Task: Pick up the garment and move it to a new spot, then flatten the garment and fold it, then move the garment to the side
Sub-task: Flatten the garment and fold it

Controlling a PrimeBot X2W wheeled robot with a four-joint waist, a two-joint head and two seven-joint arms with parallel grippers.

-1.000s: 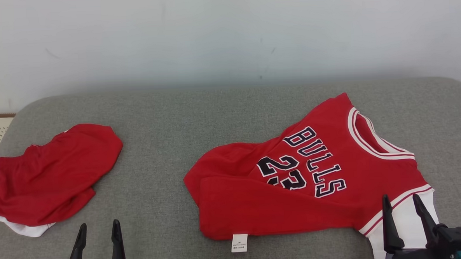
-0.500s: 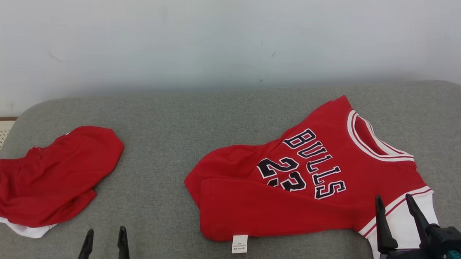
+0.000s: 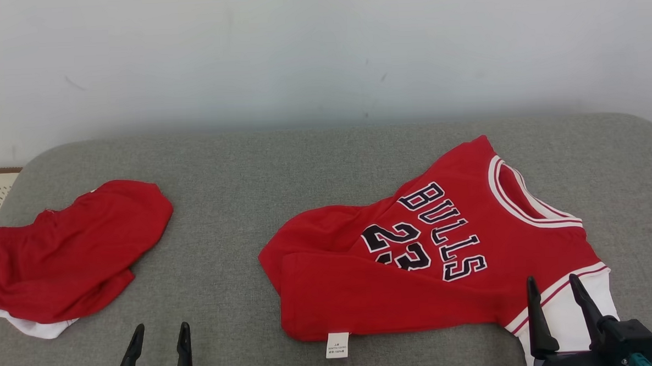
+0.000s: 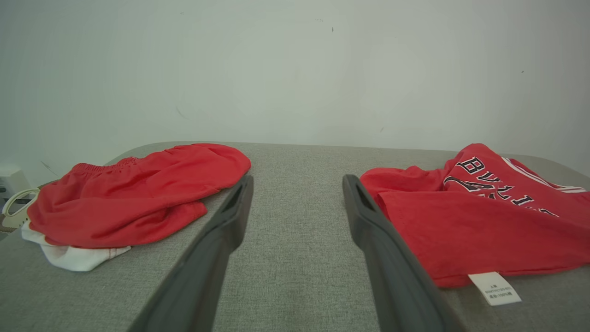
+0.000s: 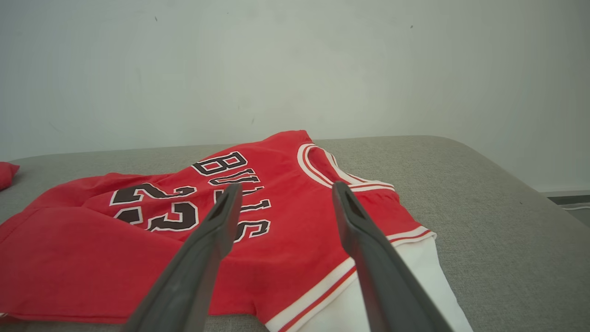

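Barely started, I'd judge: red jersey [image 3: 428,255] lies rumpled and half doubled over on the right of the grey pad [image 3: 281,168], left gripper [image 3: 162,330] and right gripper [image 3: 551,283] both spread wide and empty, so lifting, flattening, folding and setting aside all remain.

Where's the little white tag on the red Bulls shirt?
In the head view, the white tag sticks out of the near edge of the red jersey, on the grey cushion, between the left hand and right hand.

Red jersey [image 3: 417,267] with black lettering; grey cushion [image 3: 281,168]
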